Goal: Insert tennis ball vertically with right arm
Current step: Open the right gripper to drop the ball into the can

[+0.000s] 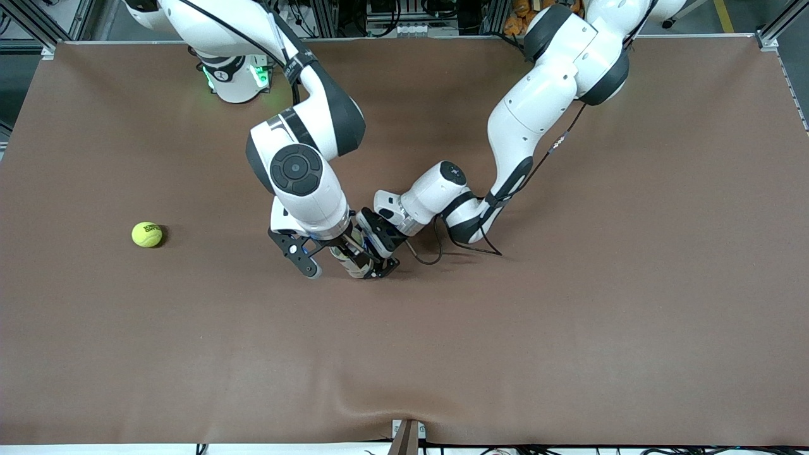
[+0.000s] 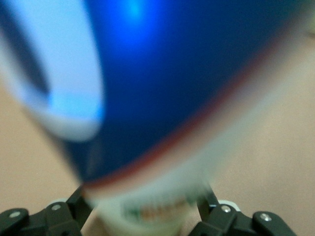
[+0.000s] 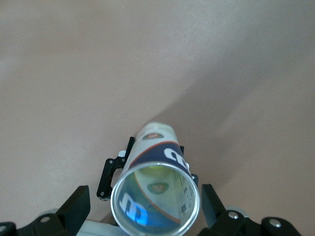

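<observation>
A yellow tennis ball (image 1: 146,234) lies on the brown table toward the right arm's end. A clear tube can (image 1: 355,264) with a blue and white label stands upright mid-table. My left gripper (image 1: 381,256) is shut on its side; the can fills the left wrist view (image 2: 172,73), clamped in that gripper (image 2: 143,201). My right gripper (image 1: 344,248) is over the can, open and empty. In the right wrist view it (image 3: 142,209) stands wide around the can's open mouth (image 3: 156,196). A bit of yellow-green (image 3: 156,170) shows inside the can.
The brown mat (image 1: 569,316) covers the whole table. A cable (image 1: 436,253) from the left arm trails on the mat beside the can. The right arm's base (image 1: 234,79) stands at the table's edge farthest from the front camera.
</observation>
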